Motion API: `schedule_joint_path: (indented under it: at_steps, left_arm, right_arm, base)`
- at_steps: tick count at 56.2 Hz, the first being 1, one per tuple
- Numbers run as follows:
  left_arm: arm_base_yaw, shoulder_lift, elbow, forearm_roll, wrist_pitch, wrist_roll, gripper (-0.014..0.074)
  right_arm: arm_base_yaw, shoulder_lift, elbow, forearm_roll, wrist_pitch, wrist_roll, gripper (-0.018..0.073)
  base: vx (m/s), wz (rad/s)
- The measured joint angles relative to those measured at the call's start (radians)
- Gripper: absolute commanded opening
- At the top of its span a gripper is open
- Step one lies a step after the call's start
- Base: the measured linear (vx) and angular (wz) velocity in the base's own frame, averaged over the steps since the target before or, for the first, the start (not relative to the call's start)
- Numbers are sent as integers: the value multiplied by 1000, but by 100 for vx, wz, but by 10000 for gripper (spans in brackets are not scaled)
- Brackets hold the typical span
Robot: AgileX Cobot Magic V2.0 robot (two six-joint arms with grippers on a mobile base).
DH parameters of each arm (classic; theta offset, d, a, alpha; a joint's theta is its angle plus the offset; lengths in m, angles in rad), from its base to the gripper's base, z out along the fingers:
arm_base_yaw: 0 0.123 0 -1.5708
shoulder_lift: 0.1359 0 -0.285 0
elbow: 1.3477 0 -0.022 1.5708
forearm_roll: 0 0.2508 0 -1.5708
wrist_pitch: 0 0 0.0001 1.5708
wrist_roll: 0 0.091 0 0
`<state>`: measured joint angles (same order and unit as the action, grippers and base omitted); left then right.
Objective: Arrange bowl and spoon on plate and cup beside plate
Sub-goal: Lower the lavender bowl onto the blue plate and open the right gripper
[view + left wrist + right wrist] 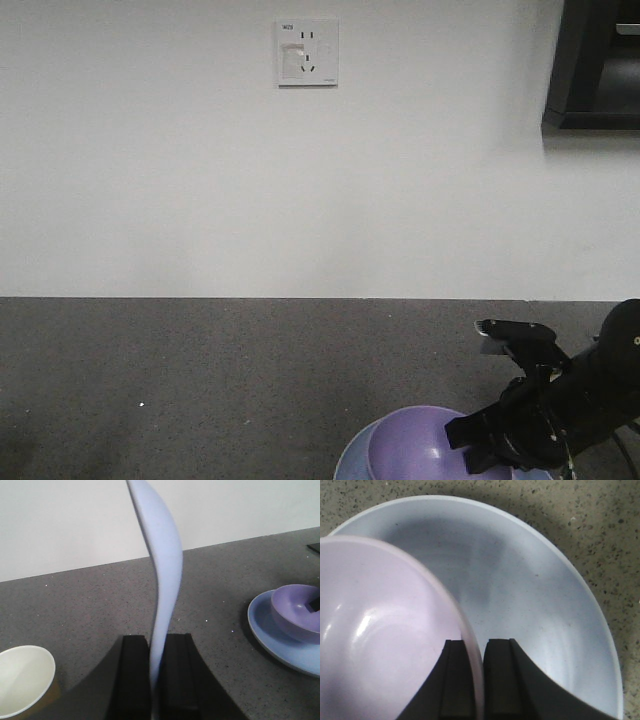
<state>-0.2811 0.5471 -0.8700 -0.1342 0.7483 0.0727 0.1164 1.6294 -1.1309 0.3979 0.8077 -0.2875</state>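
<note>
My left gripper [157,645] is shut on the pale blue spoon [162,555], which stands edge-on above the table. Below it at the left sits the cup [22,680], its cream inside showing. The lavender bowl [297,610] rests tilted on the light blue plate [272,630] at the right. In the right wrist view my right gripper [476,647] is shut on the bowl's rim [470,630], one finger inside the bowl [380,630] and one outside, over the plate [530,595]. The front view shows the bowl [420,445], the plate's edge [350,458] and the right gripper [505,445] at the bottom.
The dark speckled tabletop [200,380] runs back to a white wall with a socket [307,52]. A black fixture [595,65] hangs at the upper right. A dark object's corner [315,547] shows at the far right in the left wrist view.
</note>
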Motion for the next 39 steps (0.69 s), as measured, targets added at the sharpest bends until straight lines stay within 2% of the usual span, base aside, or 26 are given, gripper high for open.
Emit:
schedule_joint_path:
  at_steps: [25,39]
  left_arm:
    - [0,0,0,0,0,0,0]
    - [0,0,0,0,3,0,0]
  right_arm:
    - [0,0,0,4,-2,-30,465]
    - [0,-38,-42,-31,7,-34,505]
  base:
    - [0,0]
    - [0,0]
